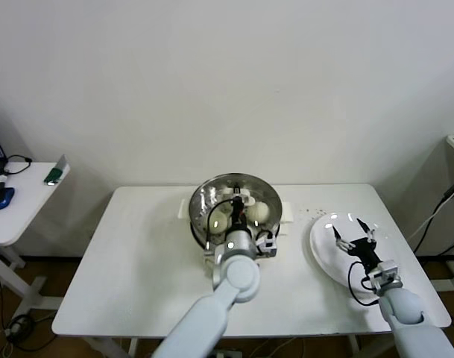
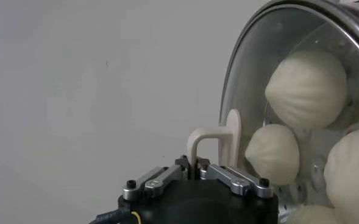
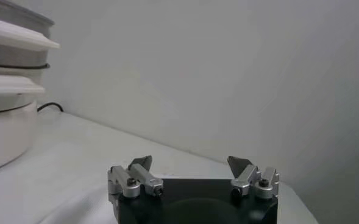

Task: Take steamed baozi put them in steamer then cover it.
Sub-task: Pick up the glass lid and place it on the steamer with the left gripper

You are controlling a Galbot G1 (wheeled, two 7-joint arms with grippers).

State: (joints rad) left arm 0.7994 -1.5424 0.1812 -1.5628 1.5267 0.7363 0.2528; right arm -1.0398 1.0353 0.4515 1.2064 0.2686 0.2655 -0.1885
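Note:
The steamer (image 1: 200, 195), a shiny steel pot on a white base, stands at the table's back centre with the clear glass cover (image 2: 252, 73) over it. Several cream-white baozi (image 1: 258, 212) lie inside and show through the glass in the left wrist view (image 2: 307, 88). My left gripper (image 1: 238, 207) is over the pot, shut on the cover's cream-white bar handle (image 2: 219, 143). My right gripper (image 1: 353, 231) is open and empty above the white plate (image 1: 325, 253) at the right.
The steamer's white base (image 3: 2, 131) shows far off in the right wrist view. A side table (image 1: 18, 201) with a blue mouse (image 1: 1, 196) stands at the left. The wall is close behind the table.

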